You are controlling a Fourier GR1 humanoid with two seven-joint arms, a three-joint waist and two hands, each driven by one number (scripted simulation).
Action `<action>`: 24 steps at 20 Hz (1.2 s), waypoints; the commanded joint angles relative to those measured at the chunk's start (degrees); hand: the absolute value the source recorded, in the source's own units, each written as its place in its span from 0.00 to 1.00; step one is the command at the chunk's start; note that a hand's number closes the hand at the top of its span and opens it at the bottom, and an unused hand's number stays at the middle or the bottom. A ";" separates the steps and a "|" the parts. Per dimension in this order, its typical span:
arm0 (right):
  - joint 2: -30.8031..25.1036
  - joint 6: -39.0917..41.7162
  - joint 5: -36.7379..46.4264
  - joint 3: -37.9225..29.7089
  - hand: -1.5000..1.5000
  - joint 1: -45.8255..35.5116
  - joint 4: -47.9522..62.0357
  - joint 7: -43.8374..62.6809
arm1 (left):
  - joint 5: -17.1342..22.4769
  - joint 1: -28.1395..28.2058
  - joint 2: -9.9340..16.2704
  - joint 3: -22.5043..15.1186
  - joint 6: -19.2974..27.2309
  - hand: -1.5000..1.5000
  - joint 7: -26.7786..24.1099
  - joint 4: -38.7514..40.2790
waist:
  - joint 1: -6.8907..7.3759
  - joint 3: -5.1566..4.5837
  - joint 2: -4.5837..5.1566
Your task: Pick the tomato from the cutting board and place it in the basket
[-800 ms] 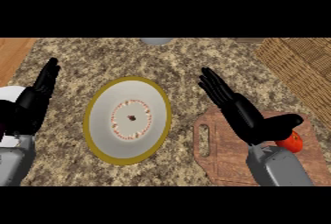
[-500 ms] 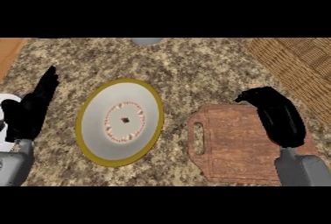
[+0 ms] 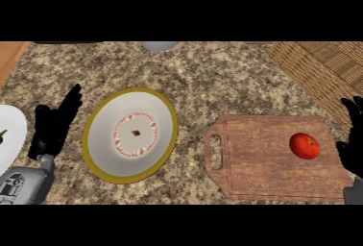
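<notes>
A red tomato (image 3: 305, 145) lies on the right part of a brown wooden cutting board (image 3: 262, 166) with a handle slot at its left. A woven basket (image 3: 326, 67) fills the upper right corner. My right hand (image 3: 352, 144) shows at the right edge, just right of the tomato and apart from it, fingers straight and pointing up. My left hand (image 3: 53, 127) rests open at the left, fingers up, beside the plate.
A round plate (image 3: 131, 134) with a yellow rim and a red ring pattern sits left of the board. A white plate (image 3: 10, 137) shows at the left edge. A grey round object (image 3: 159, 45) stands at the counter's far edge.
My right hand has moved off the cutting board to the right edge, uncovering the tomato. The view has barely shifted, with the board now fully shown. The left hand stays open.
</notes>
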 commanded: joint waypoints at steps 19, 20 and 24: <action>-42.08 31.17 21.89 -4.78 0.00 13.08 13.21 -2.14 | -2.27 -0.36 -2.69 -0.11 -1.10 0.50 -1.25 1.65 | 1.52 -0.11 -0.07; -40.63 30.02 23.48 -5.19 0.00 16.10 11.35 -2.14 | -2.17 1.18 -1.81 0.00 -0.80 0.50 2.95 -3.17 | 1.38 -0.11 -0.25; -38.72 29.90 24.62 -6.31 0.00 14.71 13.81 -1.60 | -3.52 -1.42 -3.18 0.94 -1.75 0.50 3.13 -0.49 | 1.18 -0.12 -0.18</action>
